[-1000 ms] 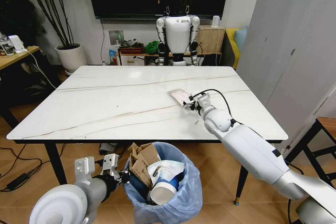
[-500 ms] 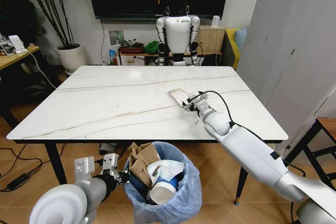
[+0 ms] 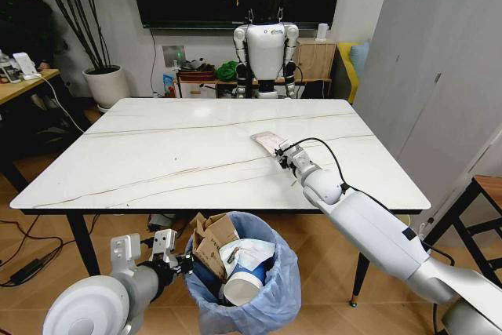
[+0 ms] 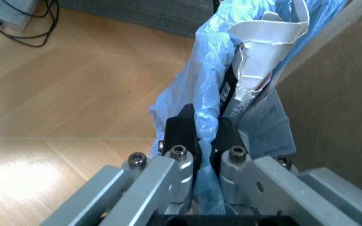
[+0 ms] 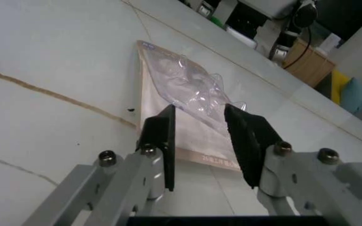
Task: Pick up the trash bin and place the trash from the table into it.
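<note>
Marble table (image 3: pixel 157 154) is nearly cleared — right gripper (image 3: pixel 284 153), jaws spread, straddles the last flat packet (image 3: pixel 268 143) at approx 2 o'clock w/ left gripper (image 3: pixel 174 260) clamped on the trash bin (image 3: pixel 267 304) rim below, presumably ready to catch it.

The head camera looks forward and down from high over the table (image 3: pixel 196 154), bin at the frame's bottom. The left wrist camera sits close against the trash bin (image 4: pixel 200 94), facing down to the floor. The right wrist camera skims low across the tabletop, which the head view shares.
</note>
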You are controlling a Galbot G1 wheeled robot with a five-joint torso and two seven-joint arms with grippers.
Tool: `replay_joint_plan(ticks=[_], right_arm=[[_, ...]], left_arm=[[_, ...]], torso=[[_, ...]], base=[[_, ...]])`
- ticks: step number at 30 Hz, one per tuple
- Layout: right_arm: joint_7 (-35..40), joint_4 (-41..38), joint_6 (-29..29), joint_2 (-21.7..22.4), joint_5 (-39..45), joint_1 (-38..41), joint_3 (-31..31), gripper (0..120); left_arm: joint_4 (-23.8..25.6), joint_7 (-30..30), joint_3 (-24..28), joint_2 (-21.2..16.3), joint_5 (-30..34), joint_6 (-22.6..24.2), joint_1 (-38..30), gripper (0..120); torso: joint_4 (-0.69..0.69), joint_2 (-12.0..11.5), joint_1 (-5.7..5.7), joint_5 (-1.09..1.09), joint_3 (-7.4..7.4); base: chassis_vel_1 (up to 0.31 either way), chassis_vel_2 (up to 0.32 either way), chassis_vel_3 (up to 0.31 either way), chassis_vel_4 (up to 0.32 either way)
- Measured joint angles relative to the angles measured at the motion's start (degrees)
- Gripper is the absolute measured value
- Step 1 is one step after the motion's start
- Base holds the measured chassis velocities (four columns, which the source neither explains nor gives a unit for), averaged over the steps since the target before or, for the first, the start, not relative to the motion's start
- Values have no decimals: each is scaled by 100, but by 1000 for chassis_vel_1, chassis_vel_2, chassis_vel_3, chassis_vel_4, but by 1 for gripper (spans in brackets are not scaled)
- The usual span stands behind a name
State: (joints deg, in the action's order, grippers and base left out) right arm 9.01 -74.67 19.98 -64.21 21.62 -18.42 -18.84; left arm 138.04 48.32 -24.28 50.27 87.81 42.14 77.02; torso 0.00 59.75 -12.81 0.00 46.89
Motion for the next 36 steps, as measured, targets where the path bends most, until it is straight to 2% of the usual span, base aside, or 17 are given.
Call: replay_joint_plan(ticks=[3,4,7,20,36], right_arm=[[0,-39,-2,53,85,-30,-3,14],[0,-39,-2,53,85,-30,-3,14],[-6,-48,-9,72,102,-49,8,1],[98,-219,-40,115,302,-175,151,0],[677,-1250,144,650,1139,-303,412,0]], left_arm=[[-3,-24,-9,-29,14,0,-8,0],[-3,-24,-9,-29,14,0,-8,0],[-11,-36,-16,-35,16,0,-9,0],[-4,-50,-6,-30,5,0,31,0],[12,-54,-21,4,-22,0,41,0]], torso=[[0,0,0,0,0],[0,0,0,0,0],[-1,0,0,0,0],[0,0,0,0,0],[-1,0,0,0,0]], base=[[0,0,0,0],[0,0,0,0],[0,0,0,0],[0,0,0,0],[0,0,0,0]])
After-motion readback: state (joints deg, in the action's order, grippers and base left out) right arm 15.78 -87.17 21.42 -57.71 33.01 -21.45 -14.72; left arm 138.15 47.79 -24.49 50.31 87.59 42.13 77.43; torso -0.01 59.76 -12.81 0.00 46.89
